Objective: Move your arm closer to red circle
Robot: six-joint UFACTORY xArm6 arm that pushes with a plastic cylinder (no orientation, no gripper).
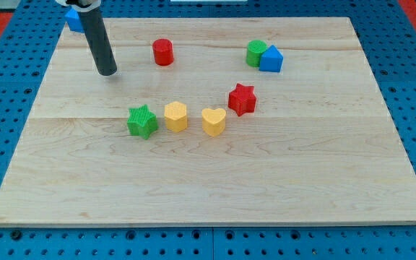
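Note:
The red circle [163, 52] is a short red cylinder standing on the wooden board [208, 188] near the view's top, left of centre. My tip [107, 72] rests on the board to the left of the red circle and slightly lower in the view, about two and a half block widths from it. The dark rod rises from the tip toward the view's top left. Nothing lies between the tip and the red circle.
A blue block [73, 19] sits at the board's top left corner, partly behind the rod. A green block [256, 52] and a blue block [271, 59] touch at top right. A red star [242, 99], yellow heart [213, 121], yellow hexagon [175, 115] and green star [142, 120] form a row mid-board.

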